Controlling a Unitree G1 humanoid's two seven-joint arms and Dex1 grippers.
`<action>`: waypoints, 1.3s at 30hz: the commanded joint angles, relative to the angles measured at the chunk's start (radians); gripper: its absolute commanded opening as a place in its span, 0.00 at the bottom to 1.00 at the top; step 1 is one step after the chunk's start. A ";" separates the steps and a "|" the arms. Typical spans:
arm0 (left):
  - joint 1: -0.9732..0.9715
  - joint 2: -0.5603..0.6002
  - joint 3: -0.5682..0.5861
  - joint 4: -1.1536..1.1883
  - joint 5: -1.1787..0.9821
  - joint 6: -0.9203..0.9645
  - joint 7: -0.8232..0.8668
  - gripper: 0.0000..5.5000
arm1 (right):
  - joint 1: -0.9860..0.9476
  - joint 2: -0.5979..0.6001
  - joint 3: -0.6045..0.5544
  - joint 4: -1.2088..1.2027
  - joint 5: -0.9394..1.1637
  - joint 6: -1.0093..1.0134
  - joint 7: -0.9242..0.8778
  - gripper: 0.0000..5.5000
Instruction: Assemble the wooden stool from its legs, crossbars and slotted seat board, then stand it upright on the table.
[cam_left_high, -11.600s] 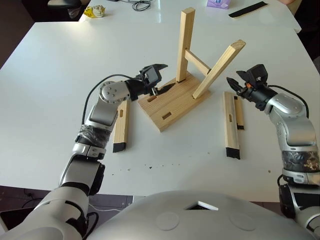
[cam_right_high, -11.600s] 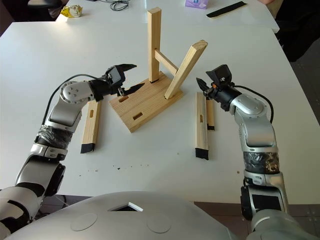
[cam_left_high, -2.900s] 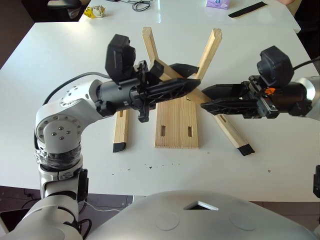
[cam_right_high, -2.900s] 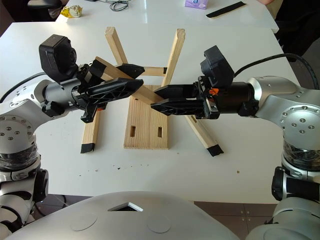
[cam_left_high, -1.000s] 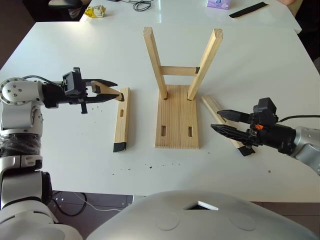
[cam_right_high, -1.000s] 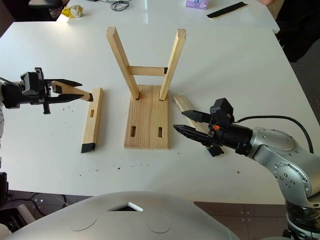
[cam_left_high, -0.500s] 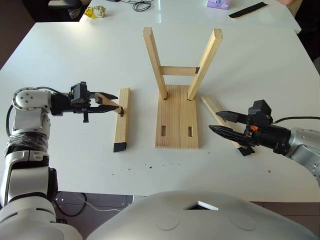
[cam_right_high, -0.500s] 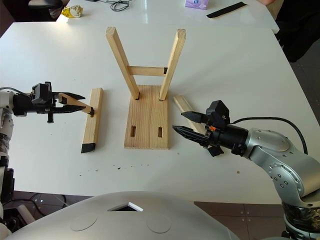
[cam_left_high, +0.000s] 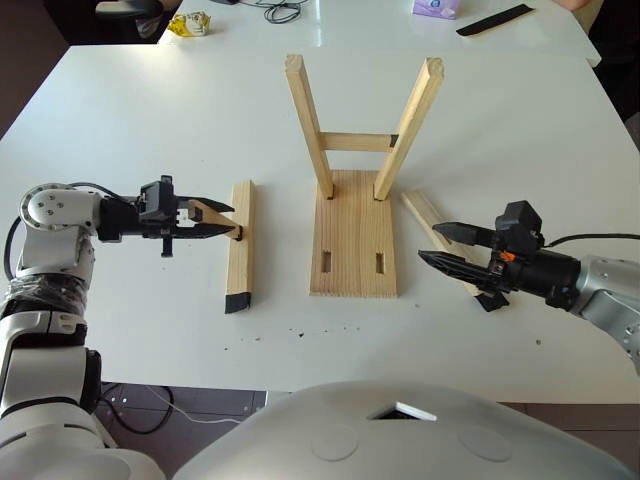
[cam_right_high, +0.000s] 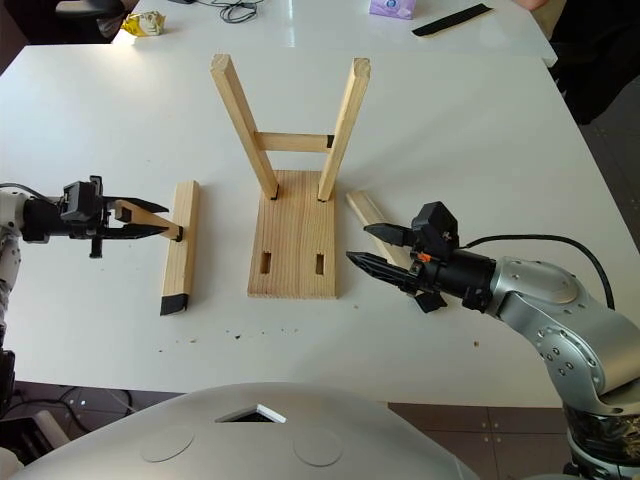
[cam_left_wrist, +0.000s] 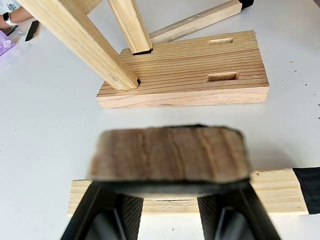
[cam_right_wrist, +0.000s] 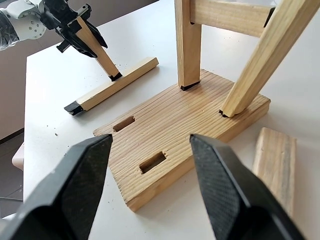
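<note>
The slotted seat board (cam_left_high: 353, 240) lies flat mid-table, with two legs (cam_left_high: 310, 125) and a crossbar (cam_left_high: 357, 141) standing in its far slots. The two near slots (cam_left_high: 327, 261) are bare. My left gripper (cam_left_high: 215, 220) is shut on a short crossbar (cam_left_high: 212, 216), whose dark tip touches a loose leg (cam_left_high: 240, 245) lying left of the board. The wrist view shows the crossbar end (cam_left_wrist: 170, 152) above that leg (cam_left_wrist: 270, 190). My right gripper (cam_left_high: 430, 241) is open, hovering over the second loose leg (cam_left_high: 424, 213) right of the board, nothing between its fingers (cam_right_wrist: 80, 185).
A yellow wrapper (cam_left_high: 190, 22), cables (cam_left_high: 282, 9), a purple box (cam_left_high: 437, 7) and a black strip (cam_left_high: 496, 19) sit along the table's far edge. Dark specks (cam_left_high: 300, 331) dot the white table (cam_left_high: 120, 110) near its front edge.
My left gripper has shifted slightly nearer and lower with the crossbar, and the left loose leg has slid a little toward the front. The right gripper has hardly moved.
</note>
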 joint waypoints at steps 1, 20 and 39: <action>0.031 0.035 -0.052 -0.010 0.011 0.028 -0.007 0.24 | 0.009 0.002 0.013 -0.006 -0.026 -0.011 -0.009 0.52; 0.163 -0.006 0.006 -0.301 0.070 0.267 0.169 0.24 | -0.017 -0.052 0.071 0.032 -0.135 -0.035 0.057 0.52; 0.182 -0.116 0.007 -0.302 0.148 0.345 0.317 0.55 | -0.029 -0.060 0.096 0.045 -0.181 -0.054 0.101 0.52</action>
